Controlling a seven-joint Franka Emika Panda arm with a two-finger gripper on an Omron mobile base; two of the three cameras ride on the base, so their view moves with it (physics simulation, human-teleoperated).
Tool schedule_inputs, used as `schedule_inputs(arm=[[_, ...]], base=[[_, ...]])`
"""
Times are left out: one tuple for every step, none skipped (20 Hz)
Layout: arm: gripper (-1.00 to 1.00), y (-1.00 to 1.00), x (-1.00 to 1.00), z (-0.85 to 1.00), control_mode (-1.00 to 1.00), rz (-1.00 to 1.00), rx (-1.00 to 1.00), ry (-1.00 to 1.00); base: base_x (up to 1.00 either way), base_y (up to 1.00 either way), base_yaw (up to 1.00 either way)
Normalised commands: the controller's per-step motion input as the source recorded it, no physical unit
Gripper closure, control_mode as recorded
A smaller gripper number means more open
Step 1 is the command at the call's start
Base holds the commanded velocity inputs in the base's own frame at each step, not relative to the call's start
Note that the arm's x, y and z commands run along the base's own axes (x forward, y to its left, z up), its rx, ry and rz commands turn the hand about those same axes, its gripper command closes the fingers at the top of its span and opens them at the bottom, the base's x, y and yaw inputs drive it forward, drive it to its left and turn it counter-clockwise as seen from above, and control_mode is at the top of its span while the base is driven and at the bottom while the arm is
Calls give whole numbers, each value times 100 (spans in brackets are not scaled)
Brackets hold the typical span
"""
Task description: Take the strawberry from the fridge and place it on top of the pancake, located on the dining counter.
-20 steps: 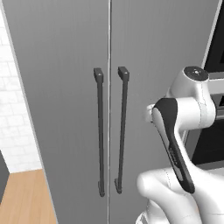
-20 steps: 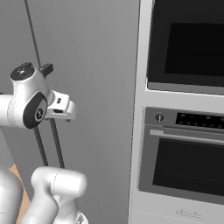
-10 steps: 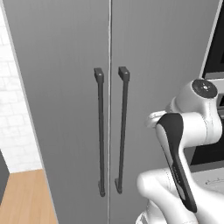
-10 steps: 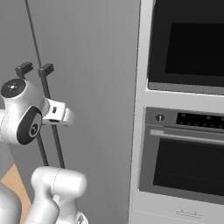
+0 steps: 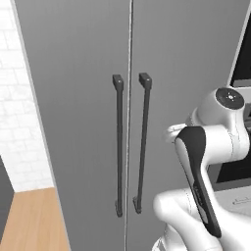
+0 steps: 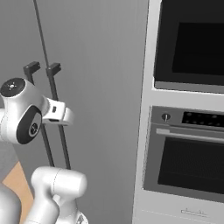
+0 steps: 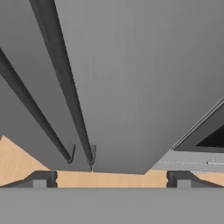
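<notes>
Ahead, one fridge [image 5: 88, 98], both doors shut, two handles [image 5: 118, 147]; gripper [image 7: 109, 178] spread wide, empty.

A black wall oven [image 6: 192, 43] sits up high on the right. Its dark glass door looks shiny. Below it is a second oven [image 6: 190, 159] with a grey front, a round knob [image 6: 166, 117] and a long bar handle [image 6: 188, 135]. Both ovens sit in a white cabinet [image 6: 146, 78]. The floor [image 5: 34, 220] is light brown wood. A white brick wall [image 5: 19, 112] stands on the far left.
</notes>
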Motion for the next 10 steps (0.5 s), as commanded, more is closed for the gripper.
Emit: schedule_inputs(arm=[[-100,0,0,0,100,0,0,0],[-100,0,0,0,100,0,0,0],[-100,0,0,0,100,0,0,0],[-100,0,0,0,100,0,0,0],[-100,0,0,0,100,0,0,0],[-100,0,0,0,100,0,0,0],[-100,0,0,0,100,0,0,0],[-100,0,0,0,100,0,0,0],[-100,0,0,0,100,0,0,0],[-100,0,0,0,100,0,0,0]], base=[[-19,43,0],[-18,50,0],[-14,59,0],[-9,68,0],[-5,74,0],[-1,76,0],[0,74,0],[0,61,0],[0,44,0],[0,34,0]])
